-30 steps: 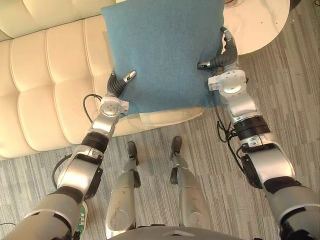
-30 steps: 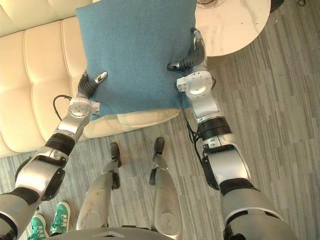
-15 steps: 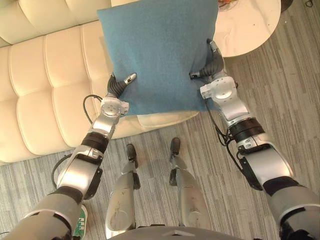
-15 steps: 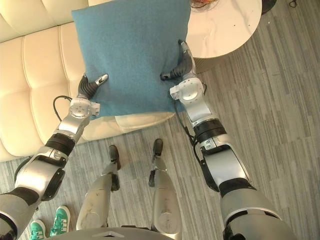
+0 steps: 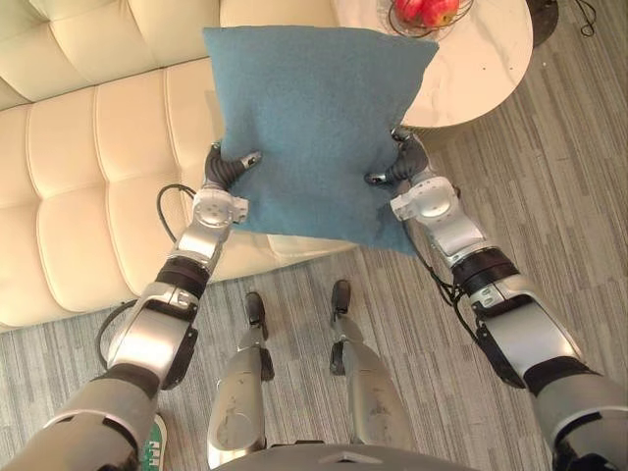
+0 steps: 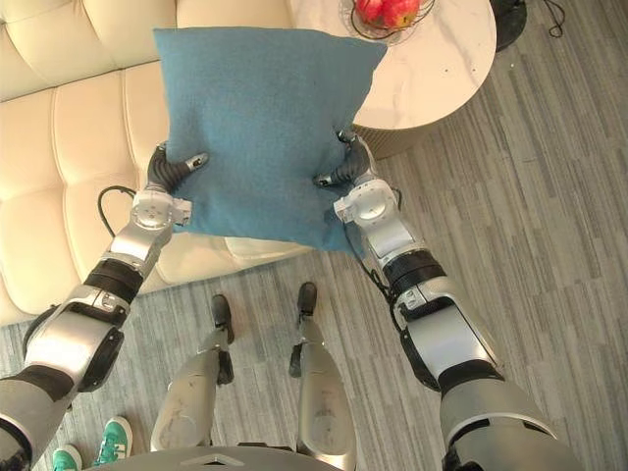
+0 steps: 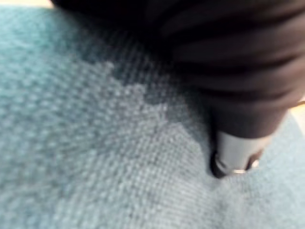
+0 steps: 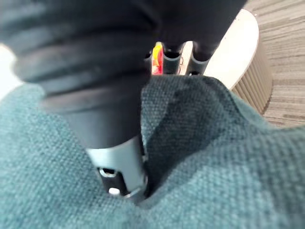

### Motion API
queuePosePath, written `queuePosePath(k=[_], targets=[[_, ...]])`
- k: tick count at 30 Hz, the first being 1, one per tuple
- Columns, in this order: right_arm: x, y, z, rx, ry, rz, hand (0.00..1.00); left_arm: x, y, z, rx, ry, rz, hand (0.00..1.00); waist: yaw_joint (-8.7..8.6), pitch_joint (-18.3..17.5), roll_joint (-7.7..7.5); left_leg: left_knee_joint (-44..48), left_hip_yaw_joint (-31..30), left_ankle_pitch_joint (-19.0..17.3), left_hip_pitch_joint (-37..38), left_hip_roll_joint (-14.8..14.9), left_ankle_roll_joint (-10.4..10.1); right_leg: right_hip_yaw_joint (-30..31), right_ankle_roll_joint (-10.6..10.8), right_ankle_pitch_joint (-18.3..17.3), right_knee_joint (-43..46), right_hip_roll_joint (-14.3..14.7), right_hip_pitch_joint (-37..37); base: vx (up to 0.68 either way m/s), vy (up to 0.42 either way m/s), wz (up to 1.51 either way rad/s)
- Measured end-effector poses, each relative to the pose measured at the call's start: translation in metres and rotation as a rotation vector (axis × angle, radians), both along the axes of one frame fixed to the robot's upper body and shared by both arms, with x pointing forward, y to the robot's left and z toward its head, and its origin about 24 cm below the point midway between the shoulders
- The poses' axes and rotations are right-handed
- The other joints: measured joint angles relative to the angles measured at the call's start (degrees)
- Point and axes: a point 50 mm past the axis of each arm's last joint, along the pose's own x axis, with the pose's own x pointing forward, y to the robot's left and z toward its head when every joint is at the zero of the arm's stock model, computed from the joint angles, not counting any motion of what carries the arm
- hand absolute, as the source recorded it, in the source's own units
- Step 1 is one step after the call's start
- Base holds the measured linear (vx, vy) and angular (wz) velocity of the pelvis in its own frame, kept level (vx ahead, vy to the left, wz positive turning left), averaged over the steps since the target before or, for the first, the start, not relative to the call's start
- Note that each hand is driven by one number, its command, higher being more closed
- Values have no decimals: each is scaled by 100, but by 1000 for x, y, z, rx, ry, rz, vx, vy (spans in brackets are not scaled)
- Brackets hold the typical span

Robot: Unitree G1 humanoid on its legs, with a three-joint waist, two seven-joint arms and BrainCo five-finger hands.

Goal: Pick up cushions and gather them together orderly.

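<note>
Where it is pinched, the teal cushion [image 5: 314, 118] creases.

A square teal cushion [image 5: 314, 118] of coarse woven cloth is held aloft, flat-faced and slightly tilted, over the front edge of a cream sofa [image 5: 88, 196], one corner overlapping a round white table [image 5: 486, 59].
</note>
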Motion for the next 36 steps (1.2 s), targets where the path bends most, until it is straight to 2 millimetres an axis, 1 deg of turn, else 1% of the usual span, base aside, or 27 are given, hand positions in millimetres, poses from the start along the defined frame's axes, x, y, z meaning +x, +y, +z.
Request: queuePosePath(k=[4, 6, 7, 8, 10, 13, 17, 19, 22, 24, 26, 27, 29, 30, 32, 34, 36], targets=[[-1, 0, -3, 17, 5, 4, 100, 0, -2, 1, 2, -10, -9, 100, 1, 2, -4, -100, -38, 47, 109, -1, -14, -20, -1, -1, -37, 24, 95, 0, 0, 0], [-3, -1, -9, 22, 16, 5, 100, 0, -3, 3, -16, -17, -14, 100, 2, 2, -4, -148, -66, 72, 142, -3, -19, -27, -2, -1, -48, 33, 115, 6, -6, 2], [-3, -2, -8, 32, 9, 5, 100, 0, -4, 4, -27, -23, -19, 100, 2, 3, -5, -150, -112, 74, 142, -4, -19, -37, -3, -2, -53, 39, 127, 11, -8, 7], [-5, -4, -13, 56, 16, -1, 100, -1, -5, 5, -37, -27, -24, 100, -1, 6, -5, -158, -147, 82, 157, -4, -20, -60, -3, -3, -75, 47, 166, 17, -7, 8], [-6, -4, -16, 78, 18, 1, 100, -2, -6, 7, -42, -39, -31, 100, 1, 38, -18, -186, -156, 92, 225, -5, -24, -71, -7, -5, -90, 57, 231, 21, -4, 5], [-13, -4, -21, 171, -1, -18, 100, -9, -10, 10, -61, -83, -59, 100, -8, 132, -23, -280, -173, 111, 344, -8, -29, -102, -7, -4, -170, 69, 360, 19, 1, 2], [-25, 1, -32, 279, -22, -32, 100, -22, -9, -3, -122, -88, -79, 100, -29, 136, -27, -354, -176, 112, 482, -17, -30, -120, -7, -4, -301, 86, 533, 59, 18, 1], [-31, 3, -36, 303, -33, -36, 100, -28, -8, -9, -133, -88, -82, 100, -34, 135, -27, -422, -174, 110, 576, -23, -31, -123, -7, -3, -373, 95, 623, 74, 24, 0], [-43, 8, -44, 337, -45, -41, 100, -41, -6, -17, -167, -93, -86, 100, -41, 133, -25, -516, -176, 101, 725, -29, -40, -136, -5, -2, -504, 140, 799, 80, 24, 1], [-54, 11, -54, 373, -36, -51, 100, -54, -5, -25, -213, -93, -93, 100, -43, 126, -24, -552, -189, 89, 879, -28, -53, -152, 4, -18, -558, 155, 974, 89, 33, 1], [-61, 13, -62, 372, -23, -53, 100, -64, -6, -31, -255, -93, -89, 100, -56, 123, -21, -558, -217, 80, 1005, -32, -58, -165, -2, -46, -558, 156, 1112, 60, 28, 5], [-63, 13, -64, 371, -19, -55, 100, -66, -7, -32, -264, -93, -91, 100, -62, 119, -19, -558, -236, 78, 1034, -34, -58, -174, 1, -55, -558, 156, 1147, 33, 29, 10], [-74, 16, -68, 372, -24, -54, 100, -79, -7, -36, -294, -98, -97, 100, -82, 111, -17, -552, -306, 53, 1160, -37, -56, -226, 14, -98, -558, 158, 1310, 17, 31, 12], [-76, 17, -69, 378, -22, -53, 100, -81, -6, -38, -298, -95, -96, 100, -84, 109, -17, -550, -312, 51, 1191, -37, -57, -236, 14, -101, -558, 158, 1346, -1, 30, 10], [-88, 19, -74, 387, -19, -50, 100, -94, -3, -47, -315, -78, -85, 100, -88, 81, -18, -537, -350, 10, 1345, -38, -61, -272, 35, -136, -558, 156, 1527, -8, 34, 11], [-100, 21, -81, 415, -5, -50, 100, -109, 0, -60, -371, -49, -50, 100, -100, -174, -6, -561, -433, 3, 1388, -45, -66, -342, 39, -175, -558, 152, 1602, 7, 41, 15], [-108, 23, -86, 439, 14, -46, 100, -124, 0, -71, -420, -21, -21, 100, -77, -449, -3, -628, -450, 0, 1535, -44, -70, -362, 37, -238, -558, 154, 1726, 39, 35, 8]])
